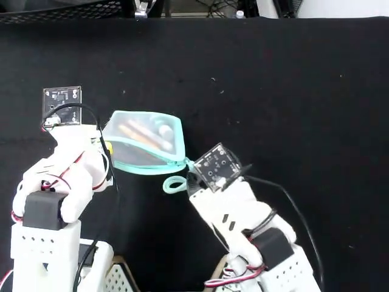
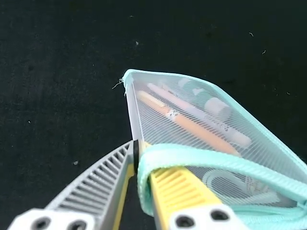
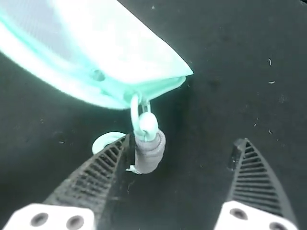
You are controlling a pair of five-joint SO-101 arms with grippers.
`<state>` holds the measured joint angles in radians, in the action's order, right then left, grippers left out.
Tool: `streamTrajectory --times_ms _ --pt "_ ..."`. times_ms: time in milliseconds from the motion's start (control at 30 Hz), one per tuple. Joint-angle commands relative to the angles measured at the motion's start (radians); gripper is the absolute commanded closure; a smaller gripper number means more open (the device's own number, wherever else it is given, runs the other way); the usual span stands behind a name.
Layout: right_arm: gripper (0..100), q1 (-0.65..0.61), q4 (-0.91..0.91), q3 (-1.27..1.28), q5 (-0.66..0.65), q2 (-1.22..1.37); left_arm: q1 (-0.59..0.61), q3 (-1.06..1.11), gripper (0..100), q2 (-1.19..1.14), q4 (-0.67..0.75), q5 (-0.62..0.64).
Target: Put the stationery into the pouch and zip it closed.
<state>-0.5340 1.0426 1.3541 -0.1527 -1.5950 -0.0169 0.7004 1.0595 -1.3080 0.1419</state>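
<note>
A teal mesh pouch [image 1: 146,139] hangs above the black cloth with an orange pen [image 2: 192,128] and white stationery [image 2: 225,134] inside it. My left gripper [image 1: 104,149] is shut on the pouch's left end, its grey and yellow fingers [image 2: 168,191] pinching the teal edge [image 2: 136,153]. At the pouch's right corner [image 3: 163,79] hangs the zipper pull [image 3: 147,146] with its teal loop [image 1: 175,184]. My right gripper [image 3: 180,143] stands open just beside that corner, and the pull rests against one finger [image 3: 103,167]. The other finger is well apart from it.
Black cloth [image 1: 292,91] covers the table, with free room behind and to the right of the pouch. A dark mesh basket [image 1: 61,9] stands past the far left edge. Both white arm bases [image 1: 42,243] occupy the front.
</note>
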Motion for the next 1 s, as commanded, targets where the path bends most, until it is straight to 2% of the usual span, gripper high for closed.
streamTrajectory --times_ms 0,267,333,433,500,633,733,867,967 --pt "67.1 -0.011 -0.092 0.039 0.008 0.030 0.005 -0.039 97 -0.003 0.026 0.005" --pt "69.5 -0.006 -0.298 0.182 0.000 0.031 0.005 -0.039 97 -0.003 0.026 0.005" --pt "77.7 -0.003 -0.330 0.194 -0.009 0.031 0.005 -0.038 97 -0.003 0.025 0.005" --pt "98.5 -0.003 -0.341 0.191 -0.078 0.031 0.005 -0.038 97 -0.003 0.021 0.003" --pt "96.4 -0.003 -0.334 0.191 -0.101 0.031 0.005 -0.038 97 -0.003 0.020 0.003" --pt "98.7 0.000 -0.330 0.191 -0.133 0.031 0.005 -0.038 97 -0.003 0.020 -0.006" --pt "98.7 0.060 -0.272 0.148 -0.173 0.022 0.005 -0.038 97 -0.003 0.020 -0.035" --pt "98.7 0.180 -0.014 -0.019 -0.178 -0.071 0.005 -0.042 97 -0.002 0.020 -0.035" --pt "98.6 0.190 0.097 -0.102 -0.184 -0.171 0.002 -0.058 97 -0.002 0.026 -0.037"
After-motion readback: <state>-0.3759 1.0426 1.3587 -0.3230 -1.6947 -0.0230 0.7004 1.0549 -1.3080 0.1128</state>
